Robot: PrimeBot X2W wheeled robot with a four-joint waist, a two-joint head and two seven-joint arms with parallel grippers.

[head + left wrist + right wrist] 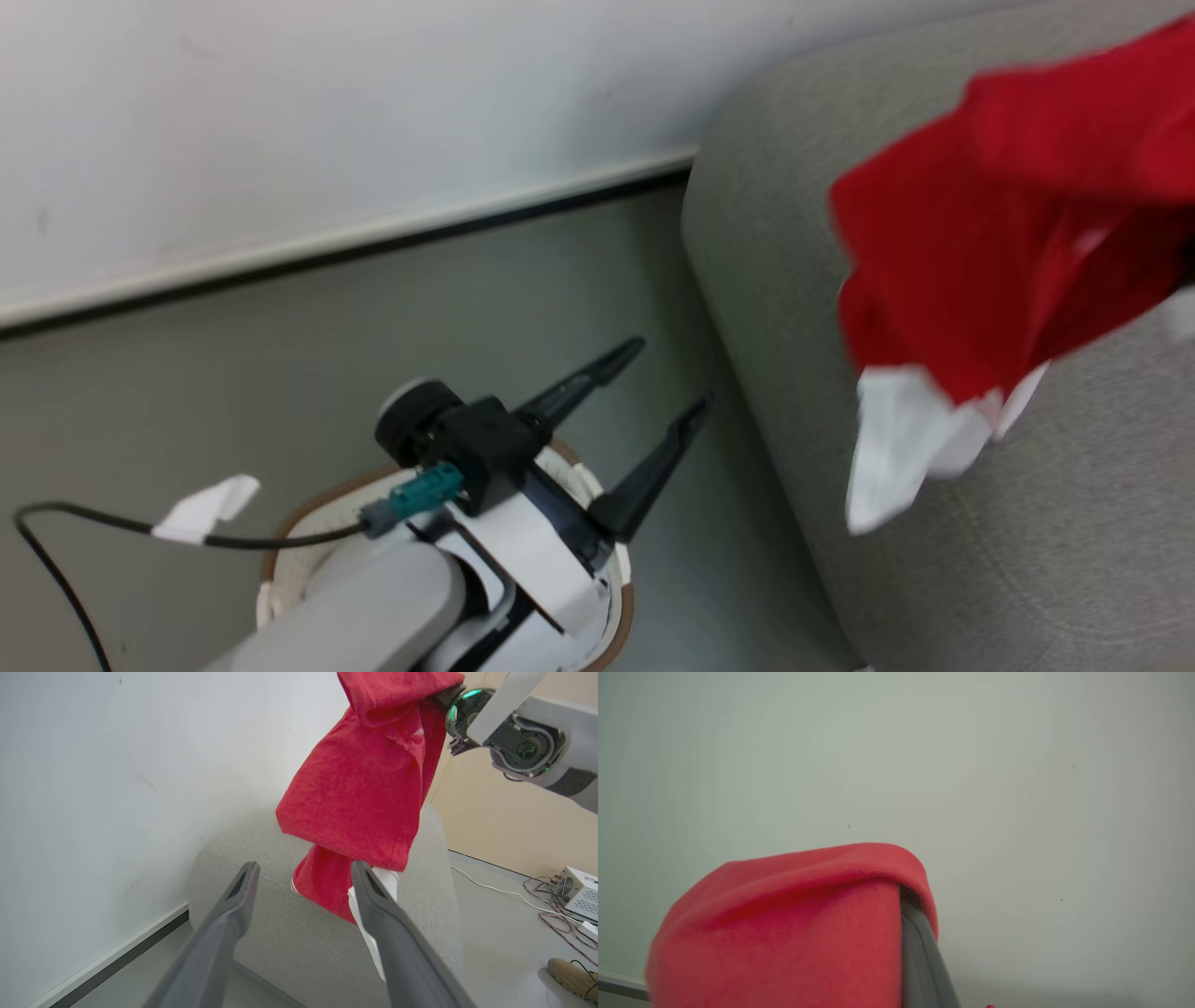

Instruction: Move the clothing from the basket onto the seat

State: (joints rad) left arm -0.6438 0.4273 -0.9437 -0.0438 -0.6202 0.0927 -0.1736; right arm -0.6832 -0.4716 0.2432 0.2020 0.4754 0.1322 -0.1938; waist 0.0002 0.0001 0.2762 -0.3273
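The red clothing (1008,233) with a white cuff (896,439) hangs over the grey seat (934,579). Whether its lower end (327,886) touches the seat top (280,924) I cannot tell. My right gripper (901,895) is shut on the clothing (784,933), which drapes over it and leaves one dark finger (920,961) showing. My left gripper (667,373) stands open and holds nothing, above the basket's brown rim (308,509) and left of the seat. In the left wrist view its open fingers (243,891) point at the seat and the hanging clothing (364,788).
A white wall (327,112) with a baseboard (373,238) runs behind the seat and grey floor (280,373). A black cable (56,560) trails from my left arm. To the seat's far side lie a small electronics box (579,896), wires (556,919) and a person's shoe (572,975).
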